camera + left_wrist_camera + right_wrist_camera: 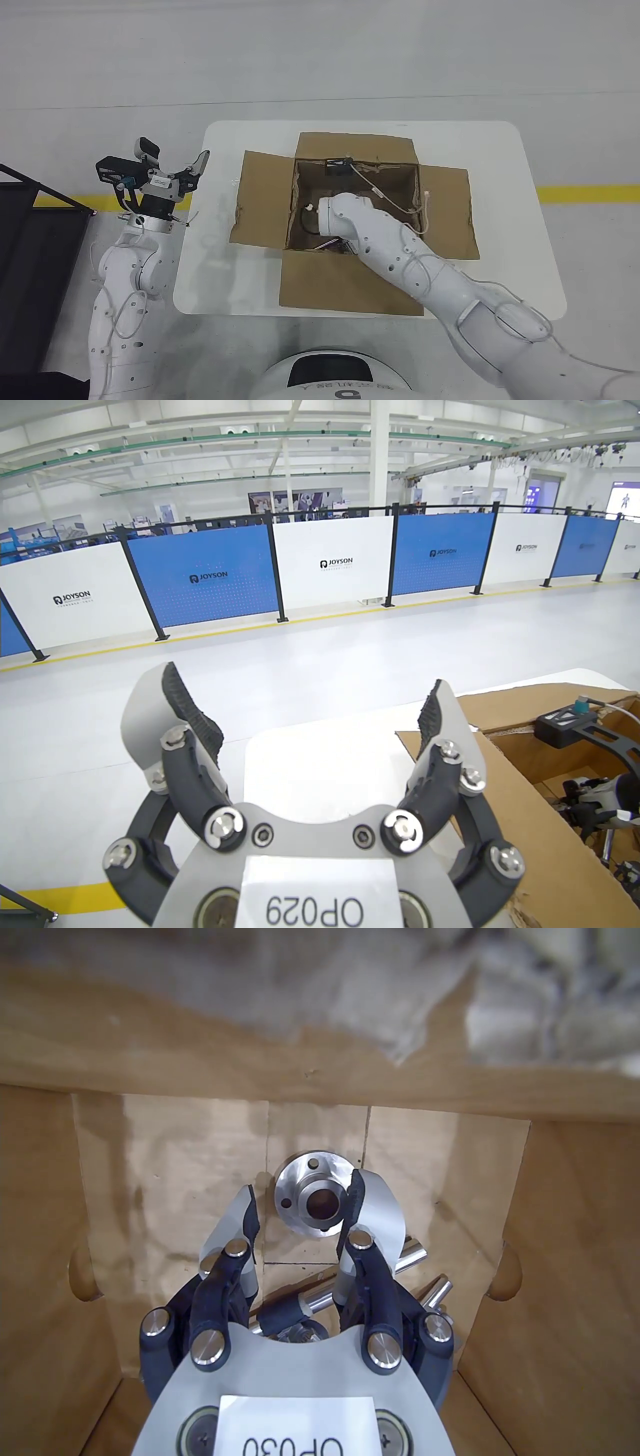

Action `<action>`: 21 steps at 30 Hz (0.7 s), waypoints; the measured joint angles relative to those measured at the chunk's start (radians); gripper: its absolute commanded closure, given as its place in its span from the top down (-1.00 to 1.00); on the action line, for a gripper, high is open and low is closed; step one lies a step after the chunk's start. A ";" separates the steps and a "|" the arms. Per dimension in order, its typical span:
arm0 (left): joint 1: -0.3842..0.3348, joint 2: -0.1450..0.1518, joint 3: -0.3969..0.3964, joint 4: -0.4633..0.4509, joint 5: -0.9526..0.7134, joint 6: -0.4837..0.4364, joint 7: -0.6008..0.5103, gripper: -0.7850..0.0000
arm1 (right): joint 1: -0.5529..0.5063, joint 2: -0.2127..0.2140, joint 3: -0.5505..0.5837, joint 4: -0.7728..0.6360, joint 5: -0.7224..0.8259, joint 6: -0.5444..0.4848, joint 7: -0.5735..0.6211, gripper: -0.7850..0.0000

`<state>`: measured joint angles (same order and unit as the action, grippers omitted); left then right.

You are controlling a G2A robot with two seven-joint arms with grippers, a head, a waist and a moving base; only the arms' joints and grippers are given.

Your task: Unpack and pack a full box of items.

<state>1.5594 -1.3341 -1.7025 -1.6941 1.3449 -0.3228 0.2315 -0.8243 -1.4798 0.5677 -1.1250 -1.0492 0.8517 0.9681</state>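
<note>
**Box.** The cardboard box (262, 198) sits on the white counter (500, 150) with all four flaps folded out flat. I see its side wall (505, 780) from the left wrist view and its inner wall (45, 1228) from the right wrist view.

**Right arm.** The right arm (400, 250) reaches down into the box. The right jaws are partly open, with nothing clamped. One finger (250, 1218) stands to one side of a metal flange (305, 1200) and the other finger overlaps the rim of the flange's raised hub. I cannot tell whether that pad touches the hub.

**Flange orientation.** The flange lies flat on the box floor. Its hub and bore face straight up toward the wrist, so the bore axis runs vertical. Small holes are visible in its disc.

**Other contents.** Several bright metal rods (412, 1253) lie on the floor beside the flange, long axes flat on the cardboard and angled across one another. They are partly hidden behind the right jaws.

**Left arm.** The left arm (130, 270) is raised just off the counter's left edge. The left jaws are spread wide and hold nothing. They point away from me, toward the far side of the room.
</note>
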 measured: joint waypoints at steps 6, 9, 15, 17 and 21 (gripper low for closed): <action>0.000 0.000 0.000 0.000 0.000 0.000 0.000 1.00 | 0.013 -0.023 0.000 0.064 -0.023 0.015 -0.015 -0.30; 0.000 0.000 0.000 0.000 0.000 0.000 0.000 1.00 | 0.018 -0.034 0.001 0.089 -0.028 0.015 -0.015 -0.47; 0.000 0.000 0.000 0.000 0.000 0.000 0.000 1.00 | -0.006 -0.042 0.005 0.063 -0.083 0.044 -0.044 -1.00; 0.000 0.000 0.000 0.000 0.000 0.000 0.000 1.00 | -0.032 -0.035 0.014 0.021 -0.118 0.061 -0.061 -1.00; 0.000 0.000 0.000 0.000 0.000 0.000 0.000 1.00 | -0.103 -0.010 0.048 -0.082 -0.199 0.085 -0.085 -1.00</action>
<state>1.5594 -1.3341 -1.7025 -1.6941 1.3449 -0.3228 0.2315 -0.9275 -1.4894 0.6161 -1.2067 -1.2484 0.9363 0.8835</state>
